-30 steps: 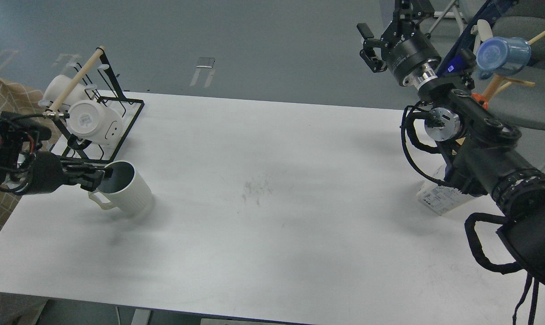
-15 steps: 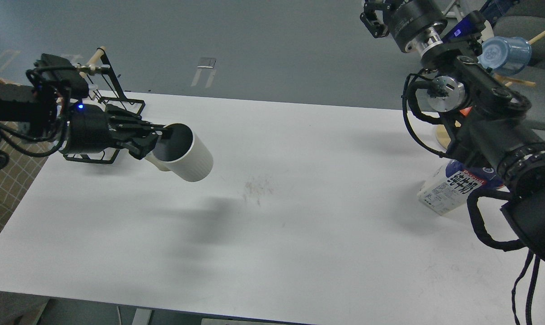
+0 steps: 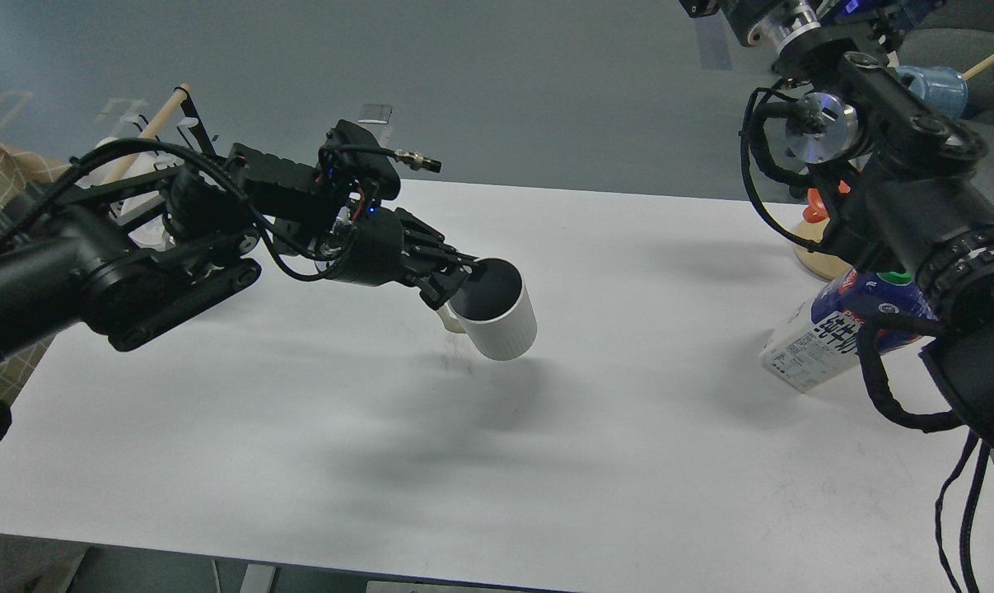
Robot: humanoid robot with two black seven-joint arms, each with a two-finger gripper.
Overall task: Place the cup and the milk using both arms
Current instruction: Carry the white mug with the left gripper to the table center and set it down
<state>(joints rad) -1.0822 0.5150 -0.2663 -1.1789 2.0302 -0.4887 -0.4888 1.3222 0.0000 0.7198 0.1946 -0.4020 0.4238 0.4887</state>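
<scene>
Two black arms over a plain white tabletop [image 3: 546,461]. Nearest, at the right edge, a white-and-blue milk carton [image 3: 822,342] sits tilted, partly hidden behind the right arm. Mid-table, the left hand [image 3: 457,282] is clamped on the rim of a white ribbed ceramic cup [image 3: 497,317], held tilted above the tabletop, shadow beneath. Far left, a black wire rack with a wooden rod [image 3: 163,115]. The right hand is partly out of frame at the top.
</scene>
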